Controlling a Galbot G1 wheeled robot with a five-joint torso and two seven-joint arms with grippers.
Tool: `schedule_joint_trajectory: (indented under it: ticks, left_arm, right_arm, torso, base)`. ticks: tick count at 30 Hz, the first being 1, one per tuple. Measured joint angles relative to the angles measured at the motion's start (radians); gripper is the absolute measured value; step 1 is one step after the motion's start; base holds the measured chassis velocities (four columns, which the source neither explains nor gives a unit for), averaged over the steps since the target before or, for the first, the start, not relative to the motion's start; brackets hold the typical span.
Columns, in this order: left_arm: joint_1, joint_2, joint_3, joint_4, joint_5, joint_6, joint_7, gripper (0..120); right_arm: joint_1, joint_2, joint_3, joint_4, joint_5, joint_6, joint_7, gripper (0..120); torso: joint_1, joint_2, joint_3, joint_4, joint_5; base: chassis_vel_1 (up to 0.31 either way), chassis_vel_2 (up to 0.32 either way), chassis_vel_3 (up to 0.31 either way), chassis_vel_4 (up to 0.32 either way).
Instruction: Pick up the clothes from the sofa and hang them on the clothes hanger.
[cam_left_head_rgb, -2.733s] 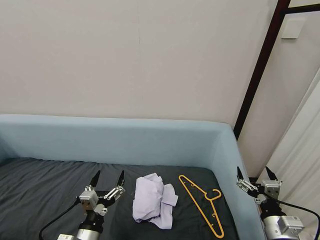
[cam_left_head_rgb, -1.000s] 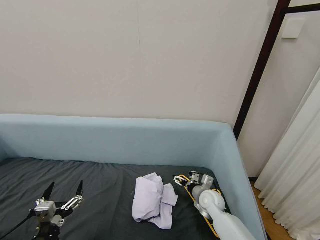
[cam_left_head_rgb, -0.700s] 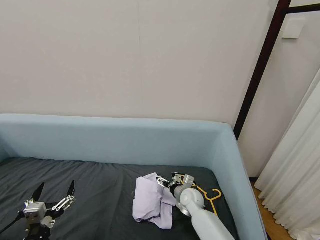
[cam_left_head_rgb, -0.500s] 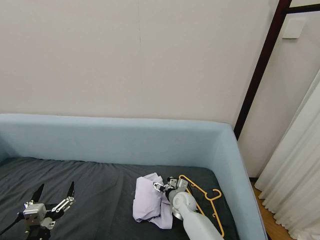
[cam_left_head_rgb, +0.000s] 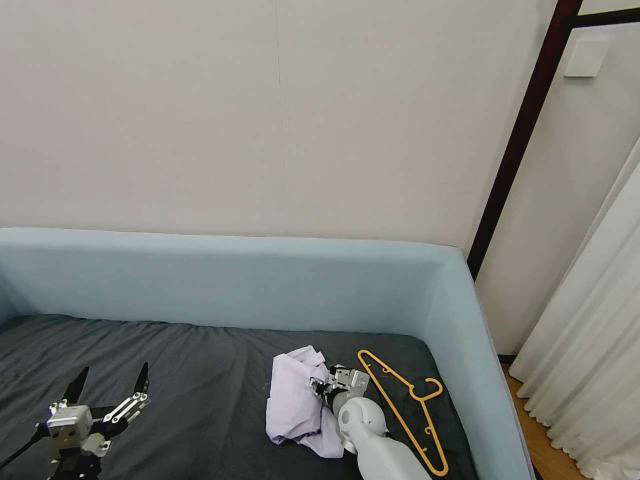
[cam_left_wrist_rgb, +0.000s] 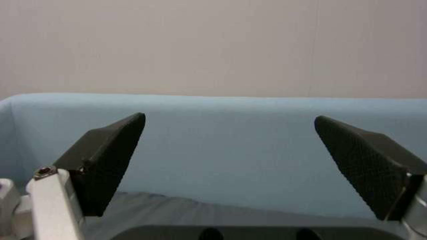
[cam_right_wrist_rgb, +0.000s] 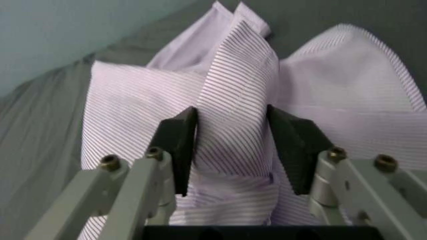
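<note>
A plain pale wall (cam_left_head_rgb: 280, 120) is seen behind a light blue sofa (cam_left_head_rgb: 250, 285). The sofa's seat is covered with a dark grey sheet (cam_left_head_rgb: 150, 365). A dark post (cam_left_head_rgb: 515, 150) is set to the right of the wall, and a white curtain (cam_left_head_rgb: 590, 370) is hung near it. A bit of wooden floor (cam_left_head_rgb: 524, 398) is seen beside the sofa.

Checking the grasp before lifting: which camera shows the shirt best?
Right wrist view: a fold of the striped shirt sits between the right gripper's closing fingers. Head view shows the whole crumpled shirt small on the sofa. Left wrist view, from the open left gripper, faces the sofa back.
</note>
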Motion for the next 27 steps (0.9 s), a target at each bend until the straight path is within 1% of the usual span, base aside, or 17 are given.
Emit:
schedule_joint_trajectory:
  ticks: [1, 2, 4, 5, 8, 9, 11, 16, 17, 18, 19, 20, 23, 24, 25, 27]
  left_arm:
    - [-0.002, 0.000, 0.003, 0.005, 0.000, -0.002, 0.000, 100]
    - [-0.003, 0.000, 0.004, 0.005, 0.000, -0.003, 0.000, 100]
    - [-0.008, -0.002, 0.013, 0.013, 0.002, -0.007, 0.000, 100]
    - [-0.008, -0.002, 0.013, 0.013, 0.002, -0.007, 0.000, 100]
    - [-0.015, -0.002, 0.020, 0.020, 0.003, -0.009, 0.000, 100]
    - [-0.015, -0.002, 0.020, 0.020, 0.003, -0.009, 0.000, 100]
    - [-0.017, -0.002, 0.022, 0.024, 0.004, -0.009, 0.000, 100]
    - [-0.020, 0.001, 0.027, 0.029, 0.004, -0.010, 0.000, 100]
    - [-0.022, 0.002, 0.030, 0.032, 0.004, -0.010, 0.000, 100]
    - [-0.024, 0.002, 0.033, 0.032, 0.004, -0.011, 0.000, 100]
    - [-0.025, 0.002, 0.035, 0.032, 0.004, -0.011, 0.000, 100]
    - [-0.025, 0.002, 0.035, 0.032, 0.004, -0.011, 0.000, 100]
    - [-0.030, 0.001, 0.047, 0.034, 0.005, -0.014, 0.000, 100]
    - [-0.031, 0.000, 0.051, 0.034, 0.005, -0.014, 0.000, 100]
    - [-0.031, 0.000, 0.051, 0.034, 0.005, -0.014, 0.000, 100]
    - [-0.033, -0.002, 0.058, 0.034, 0.006, -0.016, 0.000, 100]
  right_arm:
    - [-0.003, -0.001, -0.003, 0.006, -0.002, 0.015, 0.000, 36]
    - [-0.003, -0.001, -0.003, 0.006, -0.002, 0.017, 0.000, 34]
    - [-0.012, -0.006, -0.012, 0.029, -0.005, 0.040, 0.000, 23]
    - [-0.012, -0.006, -0.012, 0.029, -0.005, 0.040, 0.000, 23]
    - [-0.018, -0.011, -0.018, 0.044, -0.010, 0.046, -0.002, 10]
    - [-0.018, -0.011, -0.018, 0.044, -0.010, 0.046, -0.002, 10]
    - [-0.019, -0.014, -0.018, 0.045, -0.012, 0.052, -0.008, 1]
    - [-0.022, -0.020, -0.016, 0.045, -0.015, 0.114, -0.037, 0]
    - [-0.028, -0.032, -0.017, 0.062, -0.013, 0.176, -0.065, 0]
    - [-0.034, -0.044, -0.020, 0.085, -0.009, 0.218, -0.086, 0]
    - [-0.038, -0.052, -0.022, 0.099, -0.006, 0.241, -0.099, 0]
    - [-0.038, -0.052, -0.022, 0.099, -0.006, 0.241, -0.099, 0]
    - [-0.069, -0.121, -0.032, 0.208, 0.008, 0.388, -0.194, 0]
    - [-0.078, -0.144, -0.034, 0.245, 0.019, 0.419, -0.214, 0]
    - [-0.078, -0.144, -0.034, 0.245, 0.019, 0.419, -0.214, 0]
    - [-0.097, -0.188, -0.041, 0.323, 0.063, 0.457, -0.238, 0]
  torso:
    - [0.000, 0.000, 0.000, 0.0000, 0.0000]
    - [0.000, 0.000, 0.000, 0.0000, 0.0000]
    - [0.000, 0.000, 0.000, 0.0000, 0.0000]
    - [0.000, 0.000, 0.000, 0.0000, 0.0000]
    - [0.000, 0.000, 0.000, 0.0000, 0.0000]
    - [0.000, 0.000, 0.000, 0.0000, 0.0000]
    - [0.000, 0.000, 0.000, 0.0000, 0.0000]
    - [0.000, 0.000, 0.000, 0.0001, 0.0001]
    - [0.000, 0.000, 0.000, 0.0002, 0.0001]
    - [0.000, 0.000, 0.000, 0.0002, 0.0001]
    - [0.000, 0.000, 0.000, 0.0002, 0.0002]
    - [0.000, 0.000, 0.000, 0.0002, 0.0002]
    - [0.000, 0.000, 0.000, -0.0001, 0.0001]
    - [0.000, 0.000, 0.000, -0.0001, 0.0002]
    - [0.000, 0.000, 0.000, -0.0001, 0.0002]
    - [0.000, 0.000, 0.000, 0.0000, 0.0004]
  base:
    - [0.000, 0.000, 0.000, 0.000]
    - [0.000, 0.000, 0.000, 0.000]
    - [0.000, 0.000, 0.000, 0.000]
    - [0.000, 0.000, 0.000, 0.000]
    - [0.000, 0.000, 0.000, 0.000]
    - [0.000, 0.000, 0.000, 0.000]
    - [0.000, 0.000, 0.000, 0.000]
    - [0.000, 0.000, 0.000, 0.000]
    - [0.000, 0.000, 0.000, 0.000]
    - [0.000, 0.000, 0.000, 0.000]
    - [0.000, 0.000, 0.000, 0.000]
    - [0.000, 0.000, 0.000, 0.000]
    - [0.000, 0.000, 0.000, 0.000]
    - [0.000, 0.000, 0.000, 0.000]
    - [0.000, 0.000, 0.000, 0.000]
    - [0.000, 0.000, 0.000, 0.000]
